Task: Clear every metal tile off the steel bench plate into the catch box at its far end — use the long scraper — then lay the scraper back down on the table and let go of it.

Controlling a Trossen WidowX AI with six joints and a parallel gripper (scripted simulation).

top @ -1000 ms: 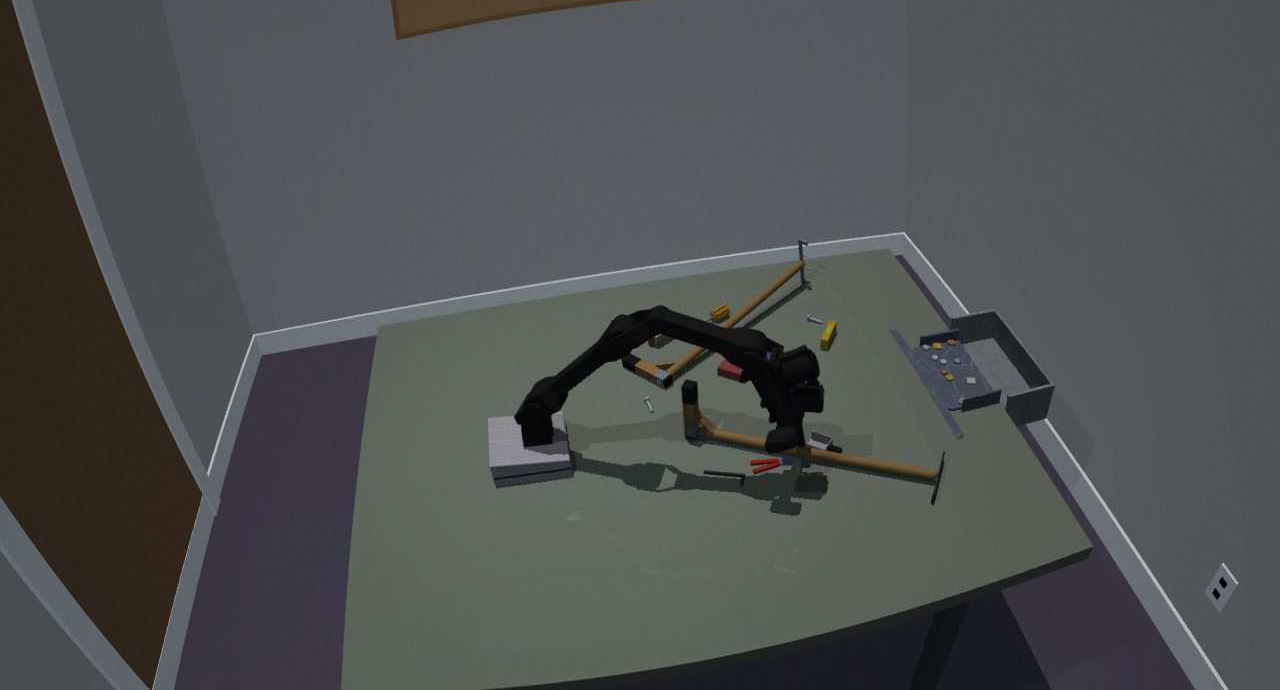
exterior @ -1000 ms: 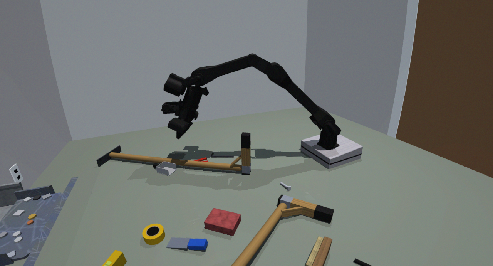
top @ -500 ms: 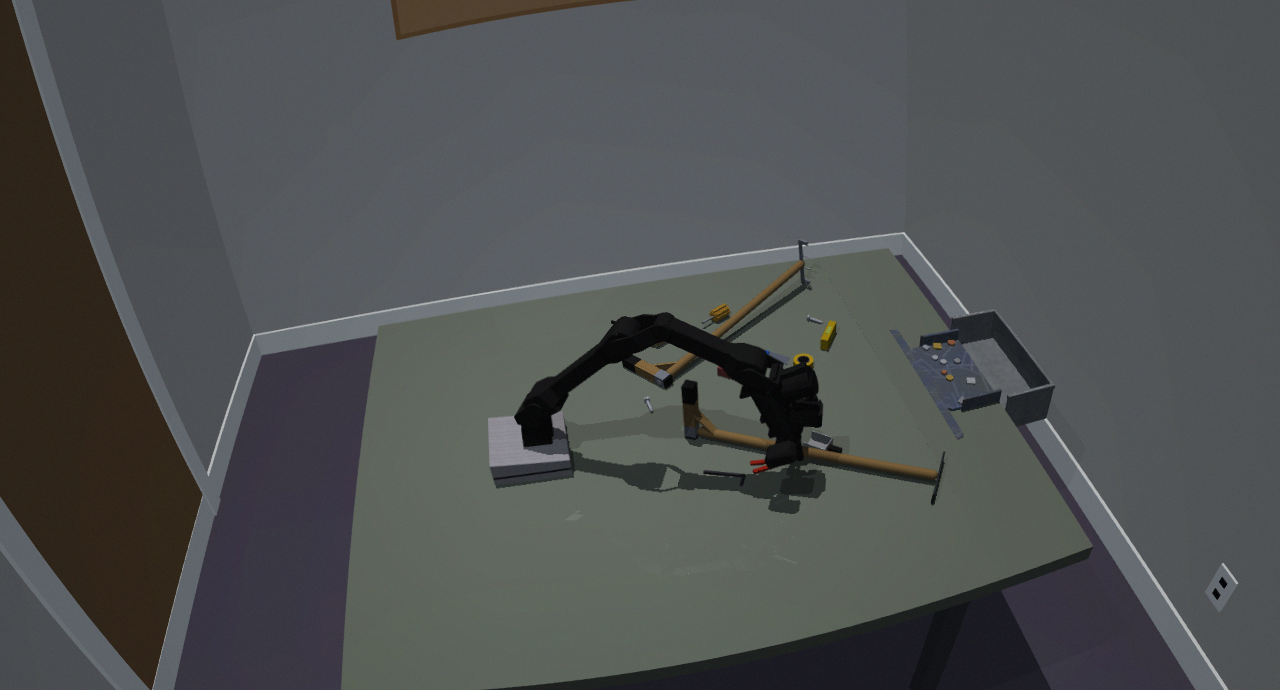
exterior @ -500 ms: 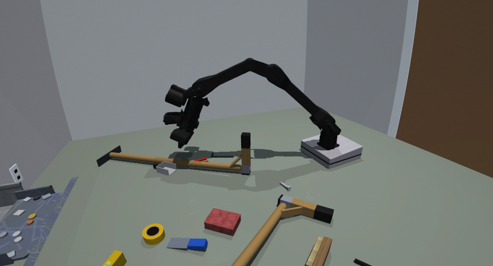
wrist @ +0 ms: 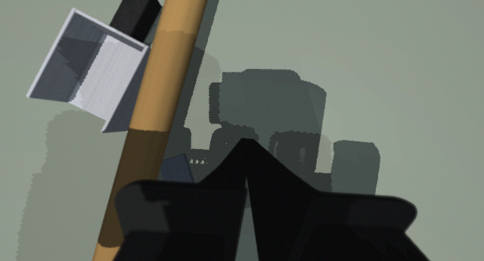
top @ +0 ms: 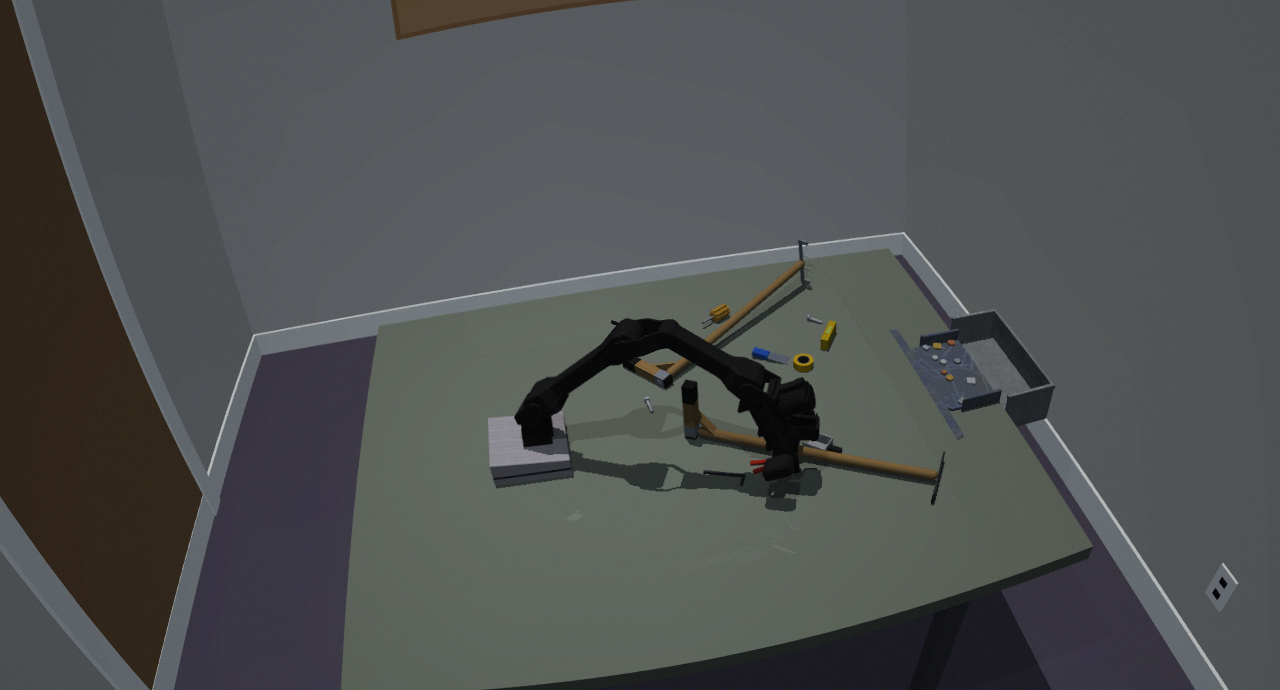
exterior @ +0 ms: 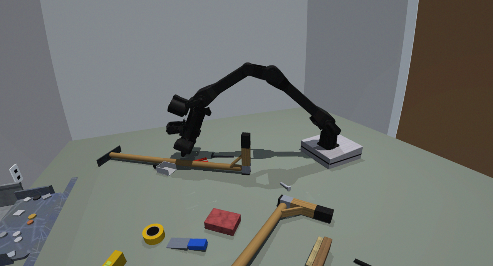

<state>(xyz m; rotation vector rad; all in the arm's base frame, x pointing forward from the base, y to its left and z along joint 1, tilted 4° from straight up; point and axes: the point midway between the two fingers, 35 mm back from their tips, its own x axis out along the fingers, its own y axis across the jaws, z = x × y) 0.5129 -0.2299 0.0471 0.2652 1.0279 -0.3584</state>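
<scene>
Although I am over the long scraper, my gripper has its fingertips together, with nothing between them.

Going left to right in the top view, the scraper's upright grip comes first, at about ten o'clock from me, standing up from the handle end. From its foot the shaft runs past me toward three to four o'clock, ending in a flat crosswise blade. Beyond, at about two o'clock from me, is the steel bench plate, with metal tiles on it; the catch box adjoins its far side.

In my wrist view, again from the left, a small metal scoop lies close against the shaft; next comes the shaft, at nine o'clock from my fingertips, its long axis running from seven to one o'clock.

I judge that I must still pick up the scraper: I should open, move to the grip and line my fingers up across it. Dropping here could bump the shaft or scoop.
</scene>
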